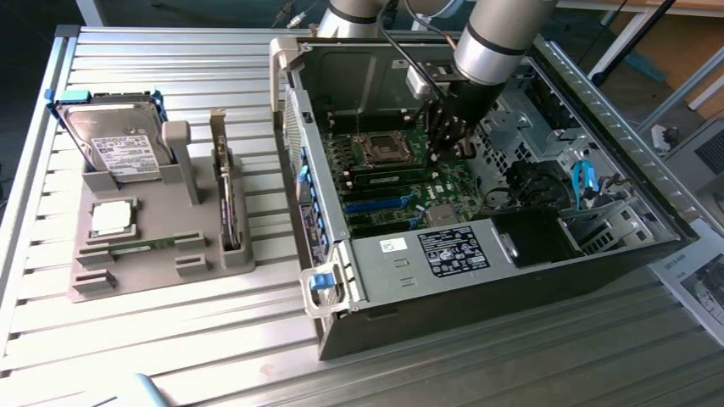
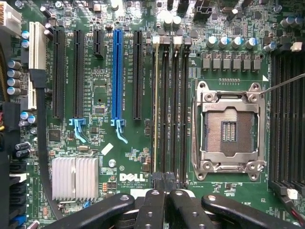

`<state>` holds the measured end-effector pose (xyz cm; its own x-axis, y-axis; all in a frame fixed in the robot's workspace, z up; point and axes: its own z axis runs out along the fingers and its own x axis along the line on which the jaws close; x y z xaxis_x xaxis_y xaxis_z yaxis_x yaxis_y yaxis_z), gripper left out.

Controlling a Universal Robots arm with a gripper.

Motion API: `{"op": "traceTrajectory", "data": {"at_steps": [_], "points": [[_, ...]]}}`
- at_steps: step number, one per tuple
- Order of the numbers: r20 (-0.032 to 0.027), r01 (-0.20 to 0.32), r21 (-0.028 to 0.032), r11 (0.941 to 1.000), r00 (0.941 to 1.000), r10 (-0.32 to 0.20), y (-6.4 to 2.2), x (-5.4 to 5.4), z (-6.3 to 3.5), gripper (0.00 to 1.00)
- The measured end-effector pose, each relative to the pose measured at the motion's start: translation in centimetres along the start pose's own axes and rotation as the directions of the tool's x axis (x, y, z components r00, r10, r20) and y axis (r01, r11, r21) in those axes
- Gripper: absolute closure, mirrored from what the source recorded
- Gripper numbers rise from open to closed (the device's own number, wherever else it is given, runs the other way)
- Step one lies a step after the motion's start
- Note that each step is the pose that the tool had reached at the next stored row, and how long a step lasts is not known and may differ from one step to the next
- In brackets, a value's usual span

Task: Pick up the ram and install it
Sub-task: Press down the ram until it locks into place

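Observation:
A narrow green ram (image 1: 145,245) stick lies flat in a slot of the grey holder (image 1: 102,284) at the exterior view's left. My gripper (image 1: 448,151) hangs inside the open computer case (image 1: 453,254), low over the motherboard (image 1: 453,191) beside the processor socket (image 1: 385,148). In the wrist view the gripper (image 2: 162,193) is shut, its black fingers (image 2: 151,205) pressed together with nothing visible between them, just over the end of the memory slots (image 2: 174,109). A thin pale-edged ram stick (image 2: 156,105) stands edge-on in the slot beside them.
The holder also carries a hard drive (image 1: 114,144), a square silver processor (image 1: 114,217) and a dark expansion card (image 1: 232,203). The empty processor socket (image 2: 228,131), a blue card slot (image 2: 117,76), a heatsink (image 2: 75,177) and cables (image 1: 582,182) surround the gripper inside the case.

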<state>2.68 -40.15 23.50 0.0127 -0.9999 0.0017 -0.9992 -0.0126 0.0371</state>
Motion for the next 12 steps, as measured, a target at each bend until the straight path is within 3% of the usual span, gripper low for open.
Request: {"op": "traceTrajectory", "data": {"at_steps": [7, 12], "points": [[0.0000, 0.000, 0.0000, 1.0000, 1.0000, 0.000, -0.02, 0.0, 0.38, 0.89], [-0.0029, 0.000, 0.0000, 1.0000, 1.0000, 0.000, 0.02, 0.0, -0.67, 0.89]]}}
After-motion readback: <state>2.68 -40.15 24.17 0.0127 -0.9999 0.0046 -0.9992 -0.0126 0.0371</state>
